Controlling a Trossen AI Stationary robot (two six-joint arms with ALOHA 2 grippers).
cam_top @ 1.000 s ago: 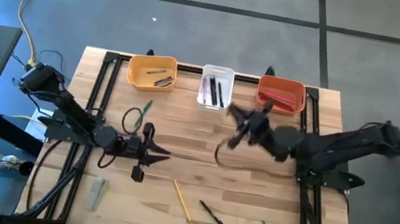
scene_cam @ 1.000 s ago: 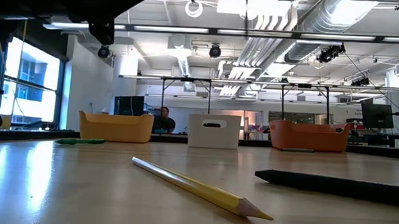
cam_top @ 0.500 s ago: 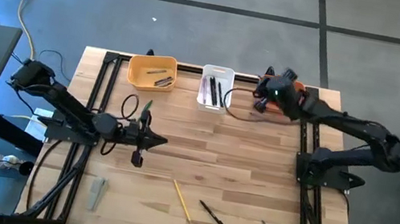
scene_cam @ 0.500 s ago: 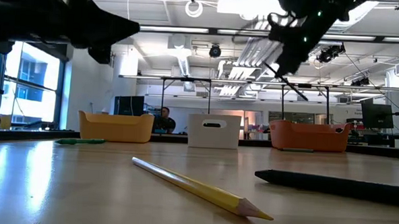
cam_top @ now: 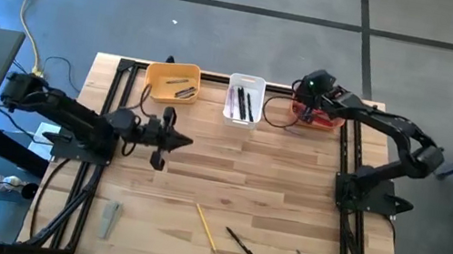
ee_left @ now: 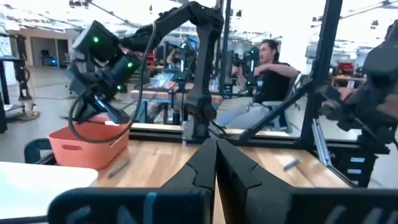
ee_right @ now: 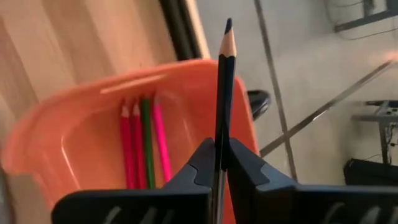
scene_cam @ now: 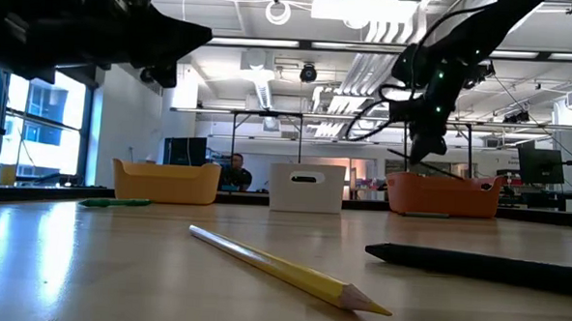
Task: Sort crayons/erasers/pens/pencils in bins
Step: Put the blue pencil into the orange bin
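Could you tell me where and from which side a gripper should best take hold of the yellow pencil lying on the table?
Grip the yellow pencil at mid-shaft, coming straight down from above with the fingers set across its length. It lies flat and diagonal on bare wood, apart from the black pen beside it, so both long sides look free; the tapered tip offers less hold.

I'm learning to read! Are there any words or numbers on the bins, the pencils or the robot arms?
None can be read.
The white bin shows a handle slot, no print.
The red-orange bin, its pencils and the dark pencil held by the right gripper look plain.
The left gripper carries no lettering.
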